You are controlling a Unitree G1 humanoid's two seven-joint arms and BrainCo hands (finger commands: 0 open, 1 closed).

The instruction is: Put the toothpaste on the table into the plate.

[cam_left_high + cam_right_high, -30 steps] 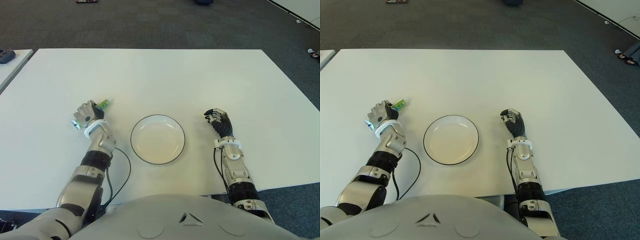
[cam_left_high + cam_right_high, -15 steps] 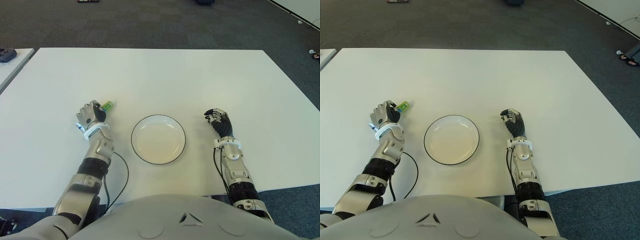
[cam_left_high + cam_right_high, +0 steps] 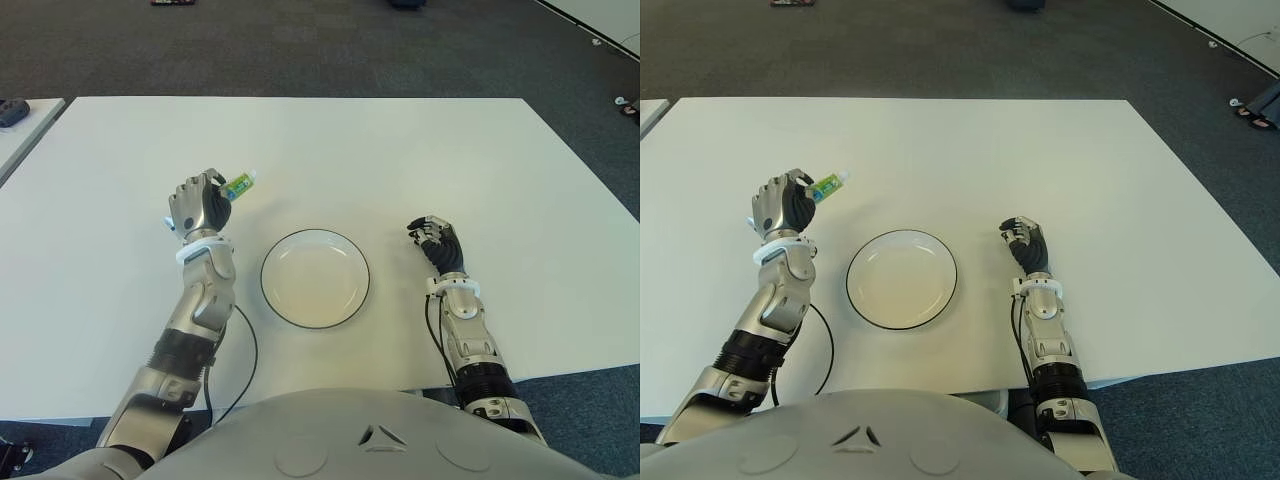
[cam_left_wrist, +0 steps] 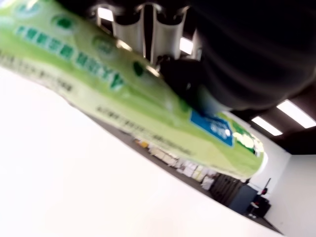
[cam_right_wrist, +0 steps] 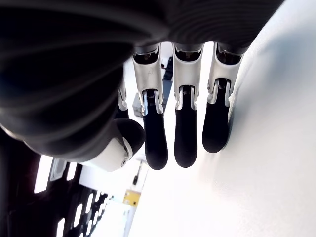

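L hand sits left of centre in the eye view, raised off the table, fingers wrapped round the toothpaste. Tube is green w/ white cap; cap end sticks out up and to the right of the fist, tilted. L wrist view confirms it: fingers clamp across the tube body, label side showing. So the tube is in the L hand, in the air, not yet over the plate, which lies centre frame, down and right of the hand, well apart from it.

R hand shows right of the plate, idle, fingers curled in w/ nothing in them (R wrist view: fingertips bent near the table, no object).

Step in hand, as I read it: carry, then drop. To do it well: swing the L hand right and toward the lower centre till the fist is above the plate's middle, not the rim. Lower before letting go, since the tube could bounce or roll out. Level the tube first so it lands flat. Keep the grip firm on the way; tube body is soft, may slip.
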